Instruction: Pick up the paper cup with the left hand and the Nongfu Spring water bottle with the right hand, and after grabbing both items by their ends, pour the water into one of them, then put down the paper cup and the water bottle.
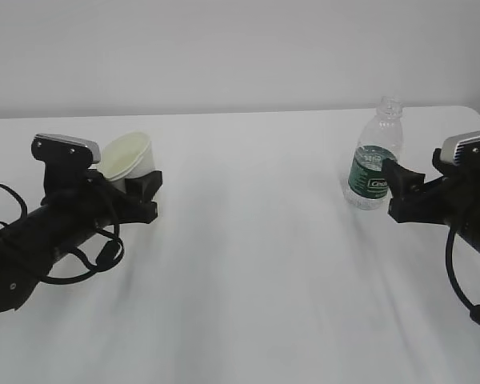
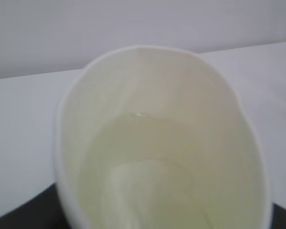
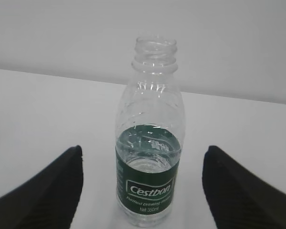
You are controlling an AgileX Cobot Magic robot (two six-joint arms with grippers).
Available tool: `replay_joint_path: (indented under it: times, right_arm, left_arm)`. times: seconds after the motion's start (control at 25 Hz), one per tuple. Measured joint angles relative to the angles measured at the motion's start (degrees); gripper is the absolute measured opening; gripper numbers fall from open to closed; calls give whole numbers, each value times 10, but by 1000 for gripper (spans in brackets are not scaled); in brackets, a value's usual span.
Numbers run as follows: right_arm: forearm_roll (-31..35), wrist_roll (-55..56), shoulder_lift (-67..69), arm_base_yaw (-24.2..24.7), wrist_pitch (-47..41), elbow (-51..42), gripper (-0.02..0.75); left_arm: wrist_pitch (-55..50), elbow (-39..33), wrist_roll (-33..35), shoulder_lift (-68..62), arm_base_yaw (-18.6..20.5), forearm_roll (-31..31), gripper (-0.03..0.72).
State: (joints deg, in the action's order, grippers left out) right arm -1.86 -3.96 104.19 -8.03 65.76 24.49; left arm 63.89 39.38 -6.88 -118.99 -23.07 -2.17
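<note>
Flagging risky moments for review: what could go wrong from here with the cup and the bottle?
1. The cup sits tilted in the left pincer, and the left wrist view shows liquid inside; more tilt could spill it.
2. The bottle stands uncapped and still holds water. The right pincer is open, its fingers apart from the bottle; a sideways nudge could tip it onto the table.
</note>
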Motion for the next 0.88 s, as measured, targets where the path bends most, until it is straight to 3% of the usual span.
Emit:
replay_joint_path:
  times: [0.52, 0.88]
  right_arm:
    - [0, 1, 0, 0, 0, 0, 592]
    - [-7, 1, 0, 0, 0, 0, 592]
  left_arm:
    - [4, -67, 12, 18, 37, 100, 428]
    - [4, -79, 54, 22, 38, 169, 424]
